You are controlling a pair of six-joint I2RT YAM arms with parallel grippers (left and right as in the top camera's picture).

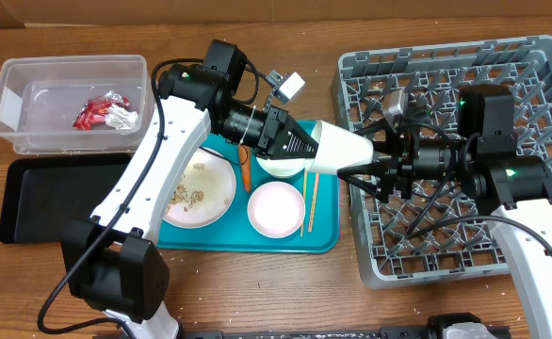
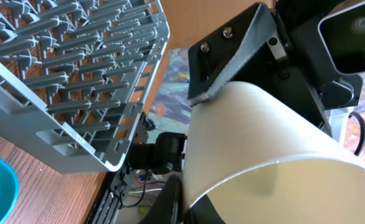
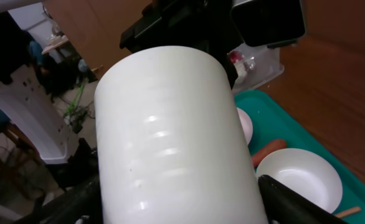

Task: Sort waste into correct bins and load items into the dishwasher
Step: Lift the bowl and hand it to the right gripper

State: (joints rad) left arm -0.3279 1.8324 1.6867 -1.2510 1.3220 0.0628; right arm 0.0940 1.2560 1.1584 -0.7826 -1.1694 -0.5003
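Two bins logged left of the teal serving tray [image 1: 325,235]: clear tub [image 1: 69,62] beyond its far left corner, with red and silver foil wrappers [image 1: 106,113] inside; black tray [image 1: 40,198] just beside its left edge.

On the teal serving tray, left to right: white plate [image 1: 224,179] carrying beige scraps [image 1: 189,196], carrot [image 1: 246,174], pink bowl [image 1: 276,209], chopsticks [image 1: 306,202].

Above the teal serving tray's far right corner: left hand [image 1: 306,149] clamped on the rim end of the small white cup [image 1: 337,151]. Cup on its side in the air, one finger [image 2: 232,68] flat on its outer wall in the left wrist view.

Just right of the teal serving tray, at the near edge of the dish rack [image 1: 540,47]: right hand [image 1: 361,158], fingers apart and astride the cup's base end. Contact with the wall not resolvable.

Judged step: cup handover, left to right, ahead of racking.

Next move, judged: close right hand on the cup first, release left hand second, then carry rightward from the teal serving tray to the dish rack. Reversed order: likely drop.
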